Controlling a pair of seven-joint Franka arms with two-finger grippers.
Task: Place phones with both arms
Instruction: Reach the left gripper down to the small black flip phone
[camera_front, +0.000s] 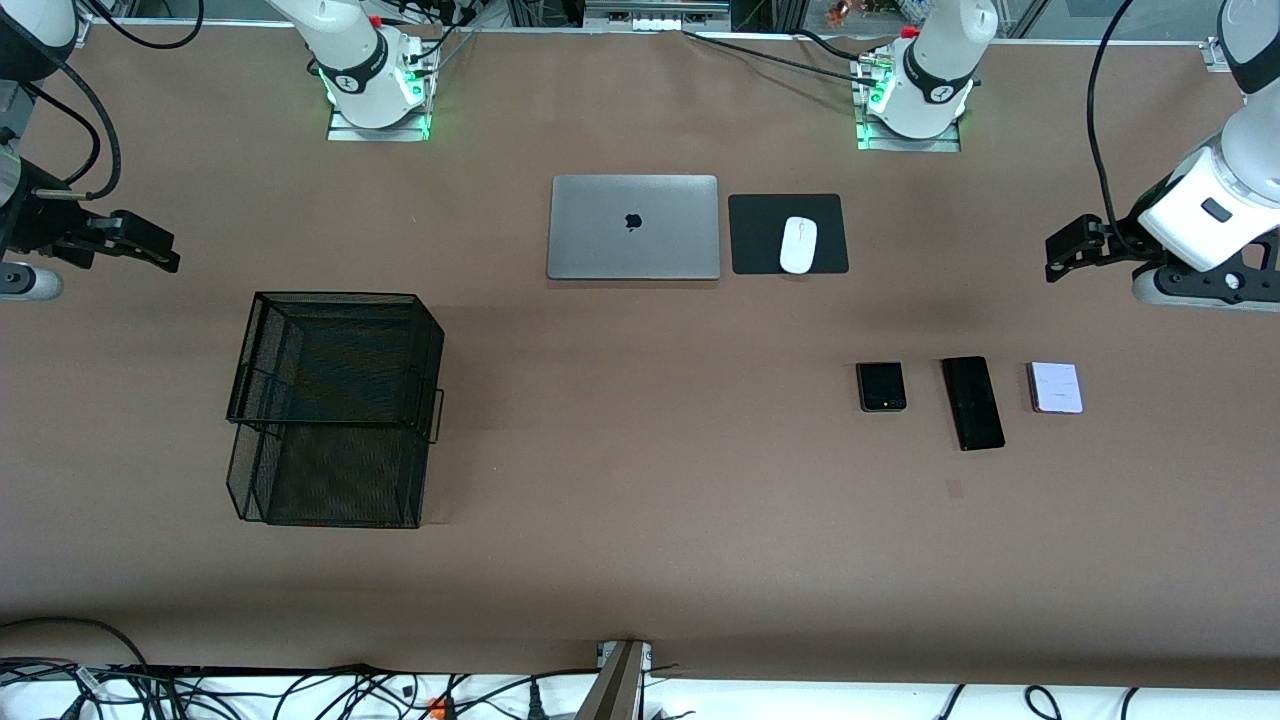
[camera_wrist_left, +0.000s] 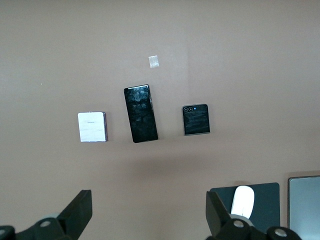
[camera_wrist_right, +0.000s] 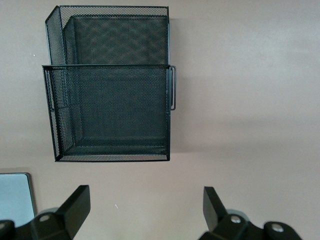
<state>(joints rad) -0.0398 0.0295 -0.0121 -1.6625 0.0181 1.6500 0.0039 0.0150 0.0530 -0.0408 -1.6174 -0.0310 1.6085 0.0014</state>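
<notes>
Three phones lie flat in a row toward the left arm's end of the table: a small squarish black one (camera_front: 881, 386), a long slim black one (camera_front: 972, 402) and a small pale lilac-white one (camera_front: 1056, 387). The left wrist view shows the small black phone (camera_wrist_left: 195, 119), the long black phone (camera_wrist_left: 141, 113) and the pale phone (camera_wrist_left: 92, 127). My left gripper (camera_front: 1058, 258) is open and empty, up in the air over the table edge at the left arm's end; it also shows in its wrist view (camera_wrist_left: 149, 210). My right gripper (camera_front: 160, 255) is open and empty, up over the right arm's end; it also shows in its wrist view (camera_wrist_right: 146, 207).
A black wire-mesh basket (camera_front: 335, 405) stands toward the right arm's end and shows in the upper left of the right wrist view (camera_wrist_right: 110, 85). A closed grey laptop (camera_front: 633, 227) and a white mouse (camera_front: 798, 244) on a black pad (camera_front: 830, 215) lie near the bases. A small tape mark (camera_front: 954, 488) lies nearer the camera than the phones.
</notes>
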